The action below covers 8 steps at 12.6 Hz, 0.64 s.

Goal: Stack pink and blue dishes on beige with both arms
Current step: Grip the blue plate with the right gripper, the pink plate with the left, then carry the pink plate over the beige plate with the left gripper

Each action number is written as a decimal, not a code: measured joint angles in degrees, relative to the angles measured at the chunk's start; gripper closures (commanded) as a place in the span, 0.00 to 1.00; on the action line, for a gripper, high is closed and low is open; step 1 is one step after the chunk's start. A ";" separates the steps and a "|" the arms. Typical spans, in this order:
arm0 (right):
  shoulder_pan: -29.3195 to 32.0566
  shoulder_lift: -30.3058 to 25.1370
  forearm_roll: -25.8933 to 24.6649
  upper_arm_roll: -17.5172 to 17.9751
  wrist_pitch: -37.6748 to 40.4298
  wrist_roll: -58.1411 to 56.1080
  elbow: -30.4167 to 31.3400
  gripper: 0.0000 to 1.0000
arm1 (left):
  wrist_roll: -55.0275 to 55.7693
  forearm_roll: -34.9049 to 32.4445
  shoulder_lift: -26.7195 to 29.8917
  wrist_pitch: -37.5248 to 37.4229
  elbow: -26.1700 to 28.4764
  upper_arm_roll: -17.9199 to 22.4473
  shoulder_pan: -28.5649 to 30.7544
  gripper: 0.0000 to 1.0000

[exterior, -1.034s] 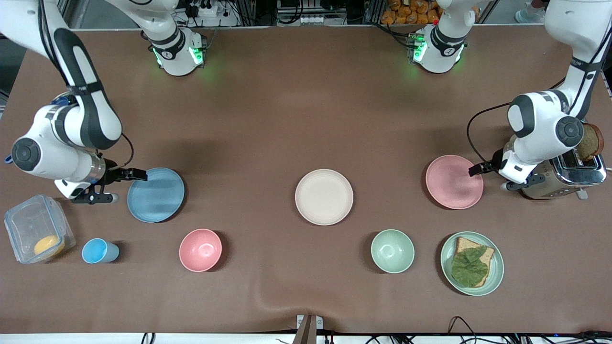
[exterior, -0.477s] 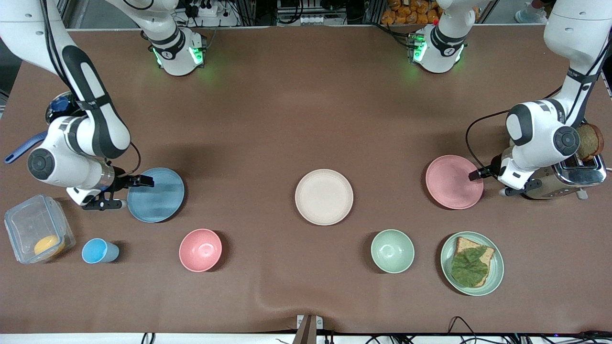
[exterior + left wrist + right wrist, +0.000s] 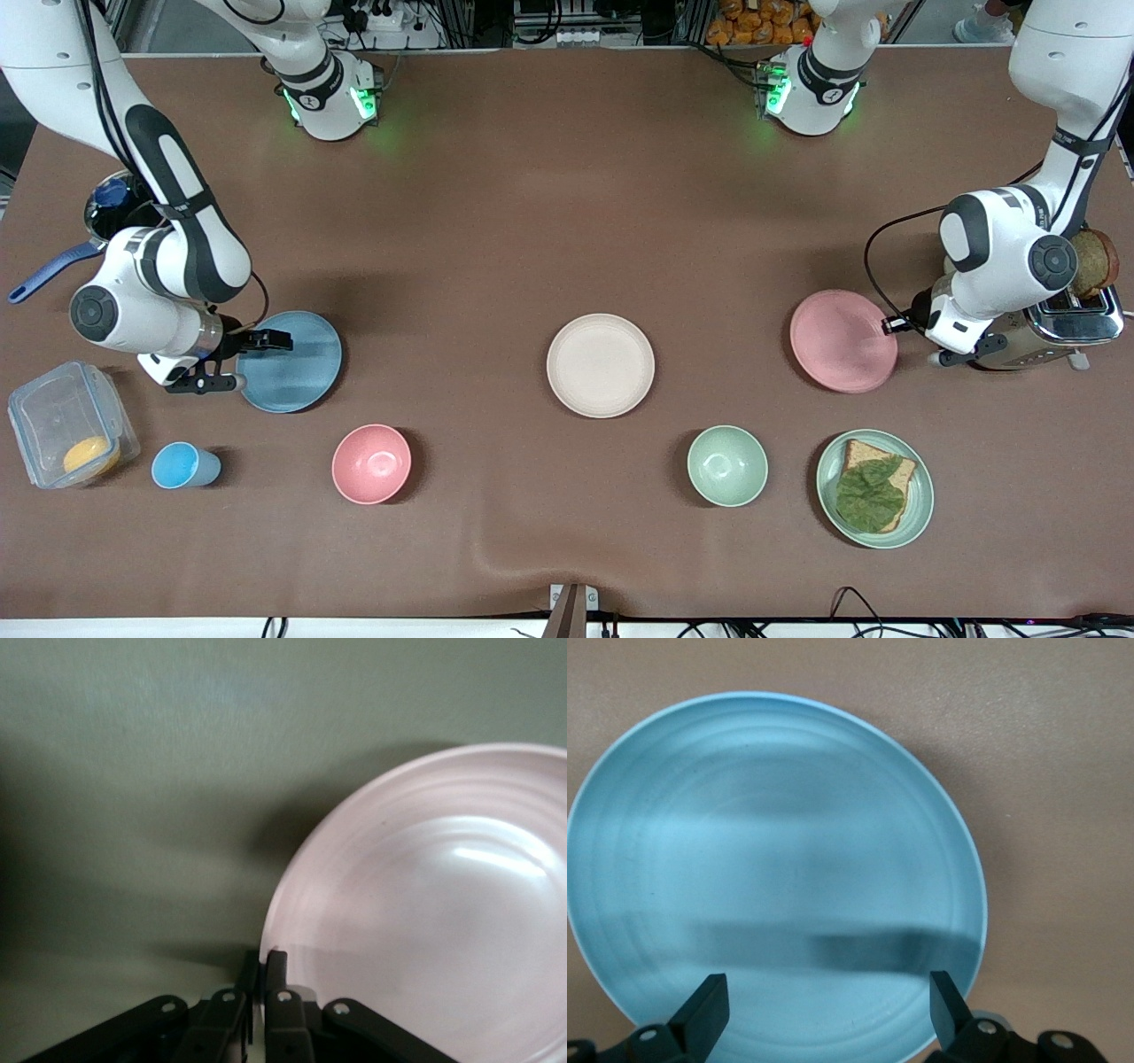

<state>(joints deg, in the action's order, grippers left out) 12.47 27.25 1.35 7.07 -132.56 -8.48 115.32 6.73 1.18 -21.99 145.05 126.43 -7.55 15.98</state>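
Observation:
The beige plate lies in the middle of the table with nothing on it. The pink plate lies toward the left arm's end. My left gripper is shut on its rim; in the left wrist view the fingers pinch the edge of the pink plate. The blue plate lies flat toward the right arm's end. My right gripper is open, low over that plate's edge. In the right wrist view the right gripper has its fingers spread wide over the blue plate.
Nearer the front camera stand a blue cup, a pink bowl, a green bowl and a green plate with bread and a leaf. A clear box sits by the right arm. A toaster stands beside the left gripper.
My right gripper has come down over the blue plate's edge. My left gripper has come down to the pink plate's rim, and the plate has shifted slightly.

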 measured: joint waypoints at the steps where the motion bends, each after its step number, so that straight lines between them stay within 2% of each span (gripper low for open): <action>1: -0.07 0.00 0.00 0.11 0.75 0.00 -0.21 0.00 | -0.10 0.00 0.33 -0.12 -0.66 -0.39 -0.01 1.00; 4: -0.10 -0.35 0.00 0.25 9.19 0.00 -3.27 0.00 | 0.43 0.01 1.51 -4.32 -4.18 -5.17 -0.10 1.00; 6: -0.11 -0.81 0.00 0.41 15.19 0.00 -7.42 0.00 | 4.57 0.05 2.37 -11.18 -8.95 -10.57 -0.31 1.00; 8: -0.12 -1.21 0.01 0.55 17.18 0.00 -9.33 0.00 | 12.17 0.06 2.78 -18.93 -15.24 -15.95 -0.75 1.00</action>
<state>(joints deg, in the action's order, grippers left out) 12.35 26.04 1.36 7.62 -115.38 -8.48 105.99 18.91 1.23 -19.21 126.12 111.18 -23.50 15.23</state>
